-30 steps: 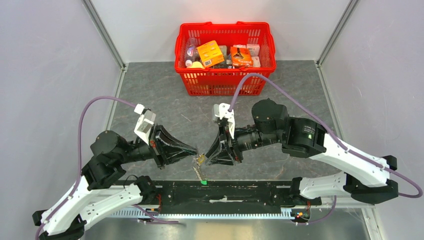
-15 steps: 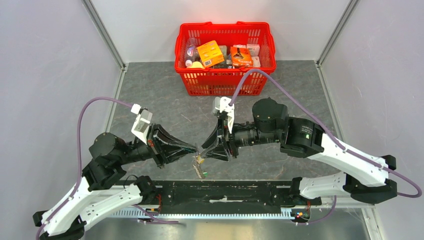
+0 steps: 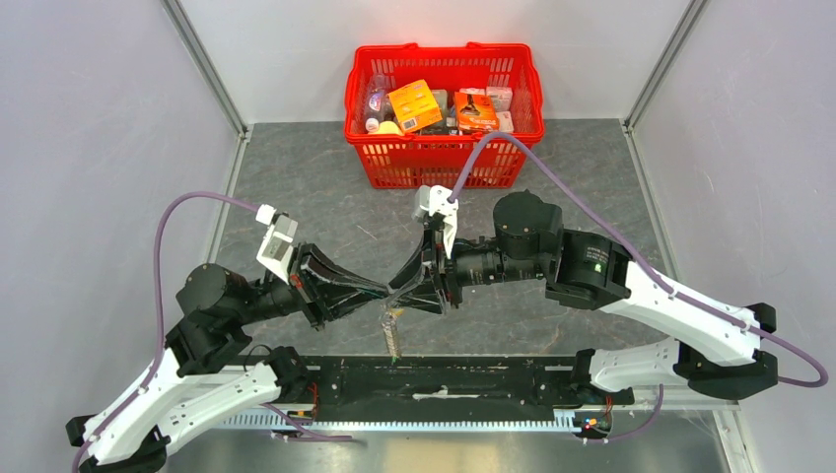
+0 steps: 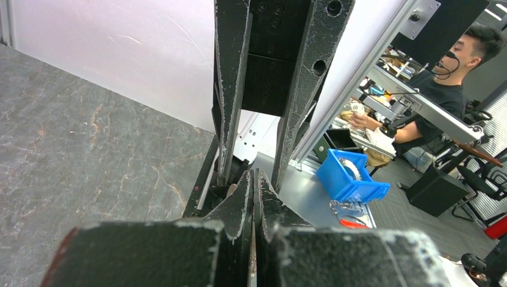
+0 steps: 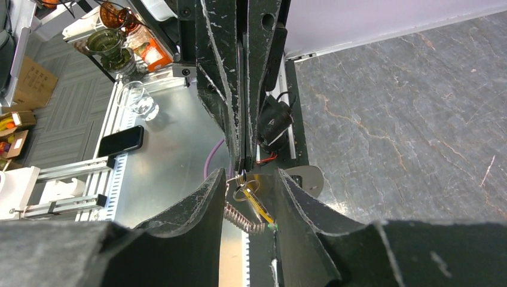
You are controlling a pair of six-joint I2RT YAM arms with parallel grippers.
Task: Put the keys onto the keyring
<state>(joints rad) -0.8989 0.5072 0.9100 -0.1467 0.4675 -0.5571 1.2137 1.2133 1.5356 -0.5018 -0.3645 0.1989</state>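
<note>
So the left claw [image 3: 381,293] is pinched fully closed, with the keyring [image 5: 242,220] dangling off its very tips. The ring hangs in the air over the middle of the table's [image 3: 315,187] near edge, right above the black rail [image 3: 444,379] there. The right claw [image 5: 251,179] is partly open with nothing in it. Its two fingers sit either side of the ring, tip to tip with the left one.

The yellow key [image 5: 256,203] lies across the loop, and a bit of the green key [image 5: 272,227] peeks out at the bottom by the coiled part. Honestly can't tell from any view whether either key is properly threaded on or just resting against the wire.

What worries me is that it's a thin wire held by a tiny pinch. If the right claw closes off-centre or nudges the loop sideways, the ring could twist in the grip or slip out. It'd then drop onto the rail or off the near edge, and picking it up from there looks like a pain. The two claws are also nearly touching, so any push forward might jam fingertips together. And a key that isn't threaded could just fall off if the ring swings.
</note>
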